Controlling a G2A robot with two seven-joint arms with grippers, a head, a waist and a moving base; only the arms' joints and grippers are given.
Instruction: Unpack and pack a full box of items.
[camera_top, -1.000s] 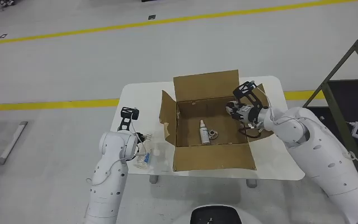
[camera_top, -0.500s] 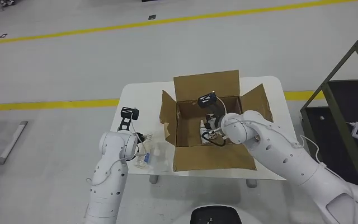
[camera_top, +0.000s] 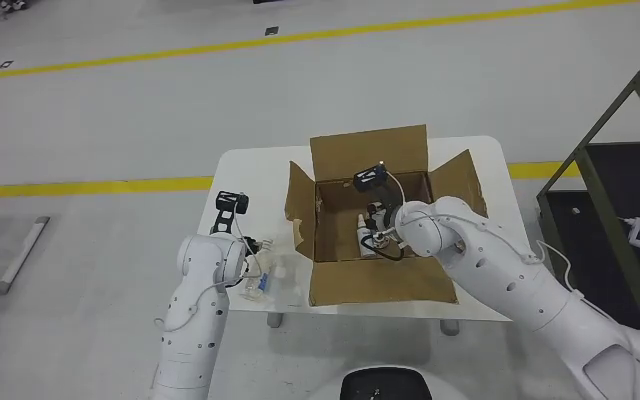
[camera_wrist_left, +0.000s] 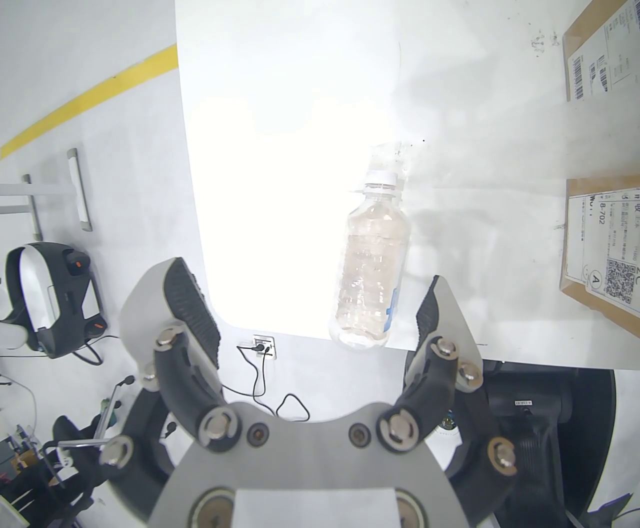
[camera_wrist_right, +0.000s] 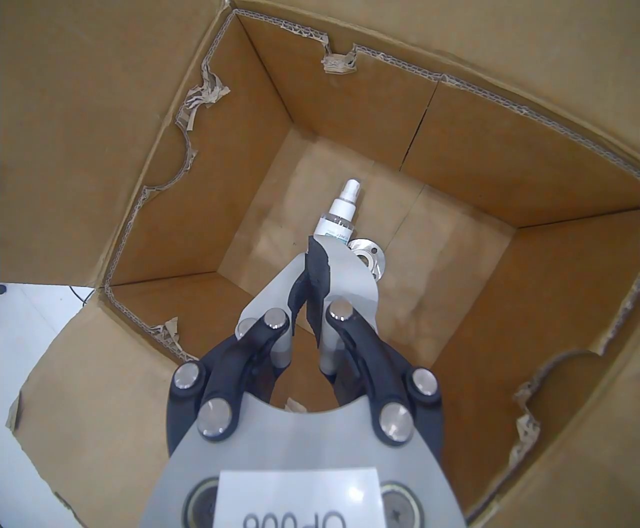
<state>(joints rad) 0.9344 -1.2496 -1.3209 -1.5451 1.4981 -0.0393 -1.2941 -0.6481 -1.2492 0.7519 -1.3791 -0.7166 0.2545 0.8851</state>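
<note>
While the right claw (camera_wrist_right: 316, 265) hangs low inside the cardboard box (camera_wrist_right: 475, 150), its two fingers are pressed together, tip to tip. On the box floor lies a small white spray bottle (camera_wrist_right: 341, 210). Its cap end is easy to see, but the claw covers its other end. Just beside it is a shiny metal ring (camera_wrist_right: 371, 256), and the claw hides about half of it. I cannot tell if the ring and the spray bottle touch. The flaps of the box stand open and their edges are torn. From above, the right arm covers part of the box floor.

The box sits on the white worktop (camera_top: 250, 175) and reaches from the far edge nearly to the near edge.

The left claw (camera_wrist_left: 307, 287) is over the near left corner of the worktop, with its fingers wide apart. A clear water bottle (camera_wrist_left: 370, 270) lies on its side there, with its base right at the worktop's edge. It is just past the fingers and closer to one of them, and neither finger touches it. Bright glare makes the worktop around it hard to see.
</note>
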